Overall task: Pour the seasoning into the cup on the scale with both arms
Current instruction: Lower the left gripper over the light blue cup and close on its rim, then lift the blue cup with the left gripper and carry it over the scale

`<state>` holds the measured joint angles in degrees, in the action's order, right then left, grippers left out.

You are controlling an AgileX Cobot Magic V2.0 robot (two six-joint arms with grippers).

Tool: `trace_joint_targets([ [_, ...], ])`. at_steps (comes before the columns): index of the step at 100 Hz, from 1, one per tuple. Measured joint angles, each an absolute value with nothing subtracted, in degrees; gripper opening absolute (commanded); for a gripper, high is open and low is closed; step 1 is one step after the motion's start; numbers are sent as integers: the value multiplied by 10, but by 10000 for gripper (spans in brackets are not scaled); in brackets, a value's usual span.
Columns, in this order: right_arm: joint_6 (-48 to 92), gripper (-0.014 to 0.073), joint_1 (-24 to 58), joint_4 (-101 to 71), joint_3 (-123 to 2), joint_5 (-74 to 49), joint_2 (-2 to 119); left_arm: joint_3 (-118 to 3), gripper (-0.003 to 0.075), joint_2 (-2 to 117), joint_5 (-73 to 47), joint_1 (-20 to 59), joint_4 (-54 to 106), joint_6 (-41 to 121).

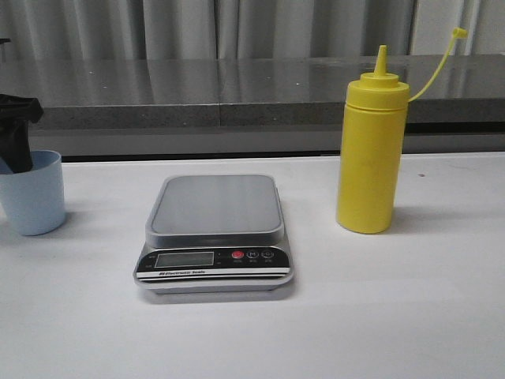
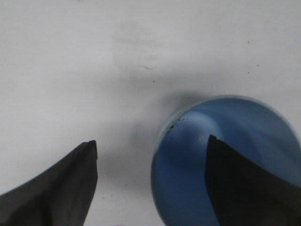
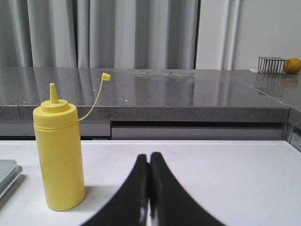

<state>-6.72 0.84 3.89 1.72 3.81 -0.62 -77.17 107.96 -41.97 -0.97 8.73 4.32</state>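
Standing upright on the white table, the seasoning is right of the empty scale. The cup stands far left; the left pincer straddles its rim, jaws apart. The right pincer is closed on nothing.
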Motion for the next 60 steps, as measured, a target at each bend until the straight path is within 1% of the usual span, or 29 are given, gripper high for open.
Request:
trace_joint_targets([
  [2,-67,-60,8,39,17,38,-6,-772,409,1080,-418,-10,87,43],
  [8,-67,-60,8,39,17,38,-6,-772,330,1080,-417,-10,87,43],
  [9,-67,-60,8,39,17,38,-6,-772,330,1080,-417,-10,87,43],
  [21,-67,-60,8,39,17,38,-6,-772,192,1080,-417,-10,87,43],
  [35,-67,-60,8,39,17,38,-6,-772,76,1080,-417,-10,92,43],
  [46,-67,-60,8,39,17,38,-6,-772,9,1080,-417,-10,92,43],
  [60,-67,-60,8,39,17,38,-6,-772,11,1080,-417,-10,94,43],
])
